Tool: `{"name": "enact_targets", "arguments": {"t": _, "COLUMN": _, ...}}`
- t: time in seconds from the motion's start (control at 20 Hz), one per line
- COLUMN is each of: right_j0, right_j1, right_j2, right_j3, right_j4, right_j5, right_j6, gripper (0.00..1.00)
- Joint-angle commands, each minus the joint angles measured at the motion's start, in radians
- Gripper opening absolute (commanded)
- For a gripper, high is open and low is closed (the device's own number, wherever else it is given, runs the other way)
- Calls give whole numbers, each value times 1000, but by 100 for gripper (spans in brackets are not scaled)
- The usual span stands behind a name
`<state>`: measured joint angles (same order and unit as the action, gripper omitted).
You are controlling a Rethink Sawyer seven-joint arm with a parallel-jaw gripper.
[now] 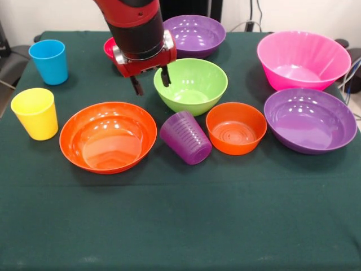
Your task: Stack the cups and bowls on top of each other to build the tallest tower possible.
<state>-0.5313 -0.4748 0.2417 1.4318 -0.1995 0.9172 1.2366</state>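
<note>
- We count three cups on the counter (180, 226): blue (49, 61), yellow (35, 113), purple (185, 137) tipped over.
- Seven bowls (190, 84), all separate, none stacked.
- One hand (150, 81), fingers apart, empty.

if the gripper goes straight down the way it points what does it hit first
Probably bare table between the wide orange bowl and the green bowl. The open gripper hangs near the green bowl's rim, so depth is uncertain.

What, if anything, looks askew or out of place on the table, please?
Only the purple cup stands out: it lies tipped over between the wide orange bowl and the small orange bowl, while the blue cup and yellow cup stand upright.
</note>
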Motion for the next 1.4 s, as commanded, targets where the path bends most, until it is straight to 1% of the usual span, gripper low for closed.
{"name": "enact_targets", "arguments": {"t": 0.05, "right_j0": 22, "right_j1": 58, "right_j2": 22, "right_j3": 11, "right_j4": -17, "right_j5": -12, "right_j6": 78, "gripper": 100}}
{"name": "enact_targets", "arguments": {"t": 0.1, "right_j0": 21, "right_j1": 58, "right_j2": 23, "right_j3": 15, "right_j4": -19, "right_j5": -19, "right_j6": 76, "gripper": 100}}
{"name": "enact_targets", "arguments": {"t": 0.25, "right_j0": 15, "right_j1": 29, "right_j2": 21, "right_j3": 66, "right_j4": -27, "right_j5": -44, "right_j6": 72, "gripper": 100}}
{"name": "enact_targets", "arguments": {"t": 0.3, "right_j0": 14, "right_j1": 20, "right_j2": 16, "right_j3": 83, "right_j4": -26, "right_j5": -38, "right_j6": 77, "gripper": 100}}
{"name": "enact_targets", "arguments": {"t": 0.45, "right_j0": -5, "right_j1": -35, "right_j2": 10, "right_j3": 176, "right_j4": -28, "right_j5": -111, "right_j6": 97, "gripper": 100}}
{"name": "enact_targets", "arguments": {"t": 0.55, "right_j0": -14, "right_j1": -54, "right_j2": 12, "right_j3": 211, "right_j4": -39, "right_j5": -165, "right_j6": 98, "gripper": 100}}
{"name": "enact_targets", "arguments": {"t": 0.7, "right_j0": -31, "right_j1": -29, "right_j2": 29, "right_j3": 184, "right_j4": -70, "right_j5": -237, "right_j6": 59, "gripper": 100}}
{"name": "enact_targets", "arguments": {"t": 0.75, "right_j0": -35, "right_j1": -16, "right_j2": 33, "right_j3": 173, "right_j4": -72, "right_j5": -243, "right_j6": 49, "gripper": 100}}
{"name": "enact_targets", "arguments": {"t": 0.85, "right_j0": -39, "right_j1": 13, "right_j2": 27, "right_j3": 163, "right_j4": -71, "right_j5": -263, "right_j6": 57, "gripper": 100}}
{"name": "enact_targets", "arguments": {"t": 0.9, "right_j0": -42, "right_j1": 13, "right_j2": 26, "right_j3": 175, "right_j4": -70, "right_j5": -285, "right_j6": 64, "gripper": 100}}
{"name": "enact_targets", "arguments": {"t": 1.0, "right_j0": -23, "right_j1": 14, "right_j2": 13, "right_j3": 168, "right_j4": -77, "right_j5": -308, "right_j6": 81, "gripper": 100}}
{"name": "enact_targets", "arguments": {"t": 1.05, "right_j0": -11, "right_j1": 29, "right_j2": 9, "right_j3": 138, "right_j4": -77, "right_j5": -301, "right_j6": 82, "gripper": 100}}
{"name": "enact_targets", "arguments": {"t": 1.1, "right_j0": -17, "right_j1": 40, "right_j2": 14, "right_j3": 130, "right_j4": -72, "right_j5": -297, "right_j6": 70, "gripper": 100}}
{"name": "enact_targets", "arguments": {"t": 1.15, "right_j0": -19, "right_j1": 41, "right_j2": 18, "right_j3": 131, "right_j4": -67, "right_j5": -297, "right_j6": 63, "gripper": 100}}
{"name": "enact_targets", "arguments": {"t": 1.25, "right_j0": 0, "right_j1": 36, "right_j2": 15, "right_j3": 133, "right_j4": -60, "right_j5": -308, "right_j6": 83, "gripper": 100}}
{"name": "enact_targets", "arguments": {"t": 1.4, "right_j0": 13, "right_j1": 59, "right_j2": 16, "right_j3": 123, "right_j4": -60, "right_j5": -331, "right_j6": 87, "gripper": 100}}
